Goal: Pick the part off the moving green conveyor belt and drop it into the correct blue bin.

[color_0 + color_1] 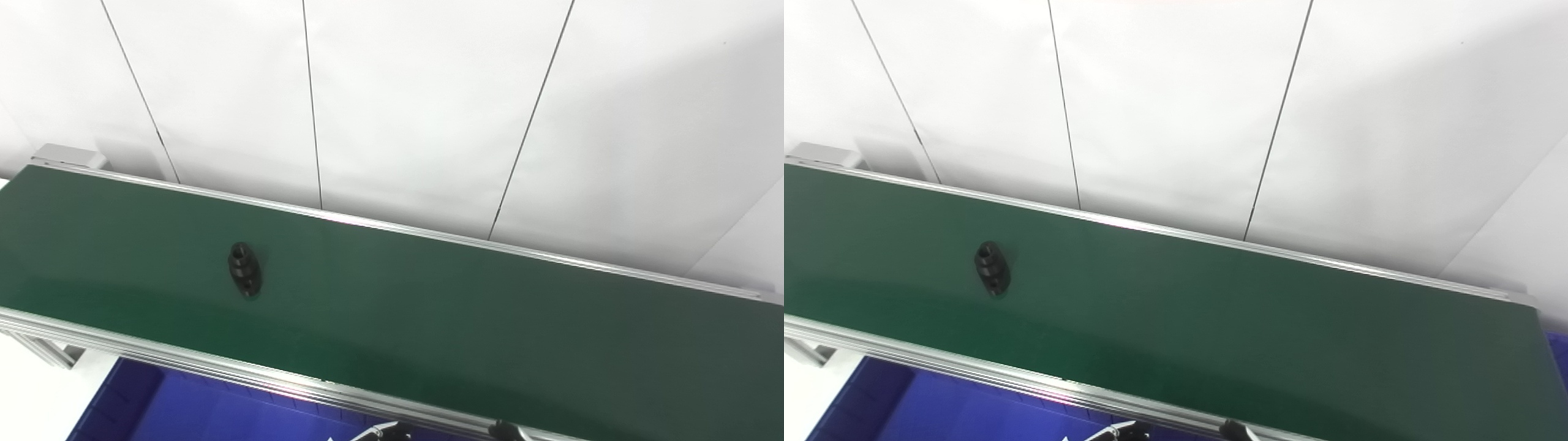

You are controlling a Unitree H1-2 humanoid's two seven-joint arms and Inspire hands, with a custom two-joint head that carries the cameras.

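A small black part (245,269) with a round boss and holes lies on the green conveyor belt (429,318), left of the belt's middle and about midway between its rails. It also shows in the right eye view as the black part (992,268). No hand is close to it. Only two dark fingertips (387,432) peek over the picture's bottom edge, below the front rail and well right of the part. The rest of the hands is out of frame, so I cannot tell which hand they belong to or how the fingers stand.
A blue bin (184,410) sits under the belt's front rail at lower left. A sliver of another blue bin (1557,346) shows past the belt's right end. Aluminium rails (184,361) edge the belt, and a white panelled wall stands behind it.
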